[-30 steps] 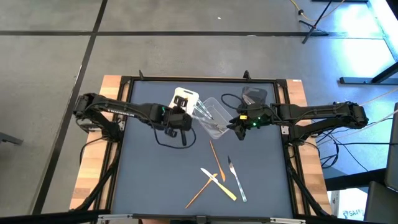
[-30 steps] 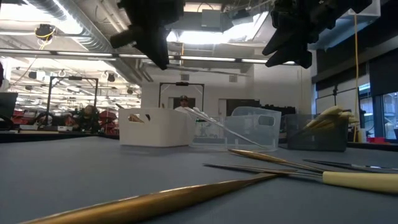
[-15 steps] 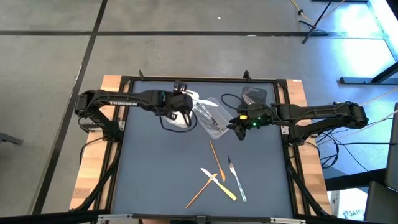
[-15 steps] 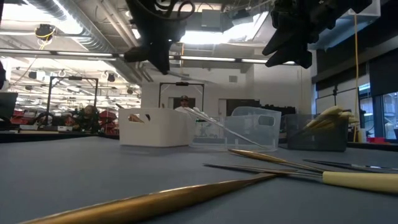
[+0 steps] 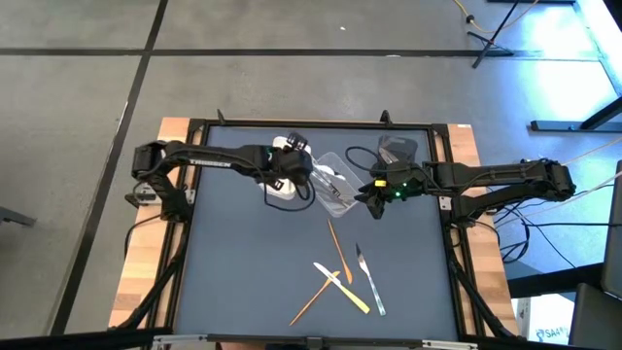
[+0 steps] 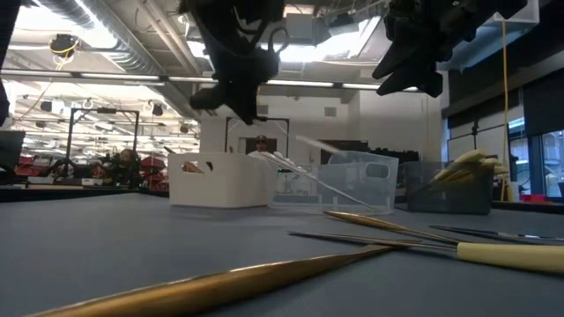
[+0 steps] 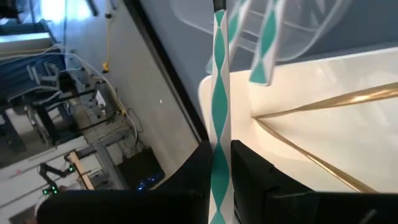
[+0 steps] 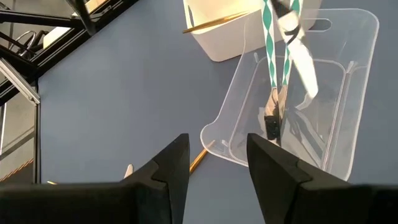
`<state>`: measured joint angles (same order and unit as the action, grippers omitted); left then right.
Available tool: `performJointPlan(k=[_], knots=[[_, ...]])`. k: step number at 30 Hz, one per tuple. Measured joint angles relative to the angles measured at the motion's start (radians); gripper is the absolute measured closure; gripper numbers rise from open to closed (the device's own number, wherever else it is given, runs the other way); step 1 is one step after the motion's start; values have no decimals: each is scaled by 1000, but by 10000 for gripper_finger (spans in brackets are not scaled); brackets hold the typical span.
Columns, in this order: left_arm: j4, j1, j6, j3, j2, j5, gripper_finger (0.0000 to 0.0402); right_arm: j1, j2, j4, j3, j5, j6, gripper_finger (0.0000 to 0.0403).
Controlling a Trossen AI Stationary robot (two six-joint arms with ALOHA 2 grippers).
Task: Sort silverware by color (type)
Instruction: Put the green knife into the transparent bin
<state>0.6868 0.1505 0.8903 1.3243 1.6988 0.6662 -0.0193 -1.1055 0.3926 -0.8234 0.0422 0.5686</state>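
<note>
My left gripper (image 5: 297, 175) (image 7: 221, 186) hovers above the white tub (image 5: 288, 160) and the clear tub (image 5: 332, 183), shut on a slim whitish utensil (image 6: 308, 143). That utensil shows teal-and-white stripes in the left wrist view (image 7: 219, 93). Similar pieces lie in the clear tub (image 8: 273, 68). Gold metal pieces (image 7: 311, 102) lie in the white tub. My right gripper (image 5: 373, 194) (image 8: 217, 168) is open and hovers by the clear tub's near right corner. Loose gold, yellow and teal-and-white silverware (image 5: 342, 275) lies flat on the mat. My left gripper pinches the striped utensil between its two fingers at one end (image 7: 219, 155). The piece runs forward along the fingers. It is lifted clear and tilted, and its free end (image 6: 351, 154) slopes down over the clear tub.
A dark grey tub (image 5: 397, 151) (image 6: 449, 189) at the far right holds yellowish handles (image 6: 467, 165). The three tubs stand in a row near the table's far edge. The grey mat (image 5: 243, 272) is bare on its near left. A person (image 6: 260, 145) shows far behind the table.
My left gripper has moved from the near side of the white tub toward the far edge, then right toward the clear tub, carrying the utensil. The utensil's free end now slopes over the clear tub.
</note>
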Motion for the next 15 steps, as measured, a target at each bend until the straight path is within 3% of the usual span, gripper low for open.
performJointPlan(k=[10,15], knots=[[-52,0,91,0,77,-5,362,0,0,0,0,2,-2,256],[-68,0,190,0,81,-60,362,0,0,0,0,3,-2,256]])
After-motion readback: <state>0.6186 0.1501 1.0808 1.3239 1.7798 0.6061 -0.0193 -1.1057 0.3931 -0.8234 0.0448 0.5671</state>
